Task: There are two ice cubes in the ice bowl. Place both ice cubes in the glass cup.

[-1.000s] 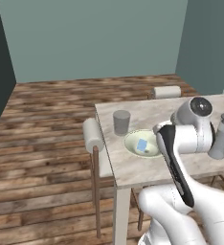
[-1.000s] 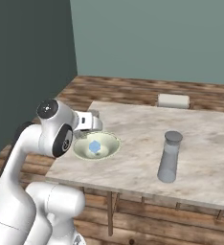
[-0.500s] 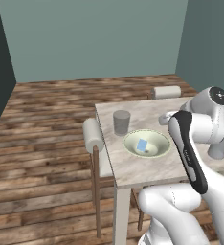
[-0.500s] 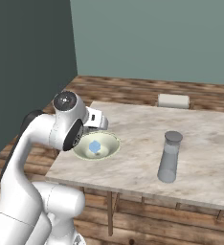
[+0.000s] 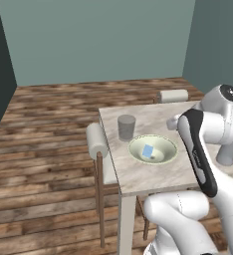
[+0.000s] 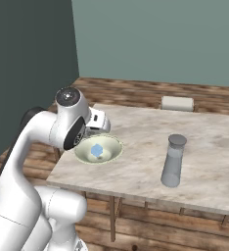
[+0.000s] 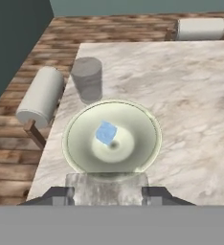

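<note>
Your gripper (image 7: pixel 106 190) is clamped on the whitish-clear ice cube (image 7: pixel 106 187); the pale blue cube (image 7: pixel 106 132) lies in the ice bowl (image 7: pixel 75 139).

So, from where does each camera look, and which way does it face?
Left base view: behind the arm, to its left, facing forward and down at the table, cup and bowl; arm at lower right.
Right base view: behind, to its right, same table plus bottle; arm at lower left.
Hand view: above the bowl, looking down; gripper holds a clear cube.
Shared: bowl with blue cube.
</note>
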Motion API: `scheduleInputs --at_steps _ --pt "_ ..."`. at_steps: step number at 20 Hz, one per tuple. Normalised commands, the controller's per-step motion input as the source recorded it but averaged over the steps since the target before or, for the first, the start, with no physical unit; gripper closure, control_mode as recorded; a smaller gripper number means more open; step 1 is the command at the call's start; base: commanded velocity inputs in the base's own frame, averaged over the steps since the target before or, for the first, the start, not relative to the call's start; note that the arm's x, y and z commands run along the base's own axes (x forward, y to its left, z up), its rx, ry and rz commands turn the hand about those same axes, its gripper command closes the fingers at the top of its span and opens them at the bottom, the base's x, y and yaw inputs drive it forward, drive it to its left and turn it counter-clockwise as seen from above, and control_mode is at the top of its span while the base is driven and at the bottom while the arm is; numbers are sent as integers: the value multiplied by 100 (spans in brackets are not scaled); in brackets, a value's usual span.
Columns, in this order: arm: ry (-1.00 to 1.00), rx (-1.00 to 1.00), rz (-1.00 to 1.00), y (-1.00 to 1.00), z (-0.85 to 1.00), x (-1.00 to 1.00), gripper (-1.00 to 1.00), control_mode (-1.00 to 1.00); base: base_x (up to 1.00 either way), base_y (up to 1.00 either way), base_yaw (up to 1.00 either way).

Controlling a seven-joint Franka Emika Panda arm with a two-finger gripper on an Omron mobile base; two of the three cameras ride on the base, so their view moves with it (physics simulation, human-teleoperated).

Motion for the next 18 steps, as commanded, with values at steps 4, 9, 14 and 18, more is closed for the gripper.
scheduleInputs --at_steps 4,9,14,18 --pt "4 0 0 0 -2 -12 100 -100 0 0 0" --pt "0 0 0 0 0 0 100 -100 0 0 0" --pt "0 0 0 0 0 0 100 -100 0 0 0" --pt "0 0 0 1 -3 -5 100 -100 0 0 0"
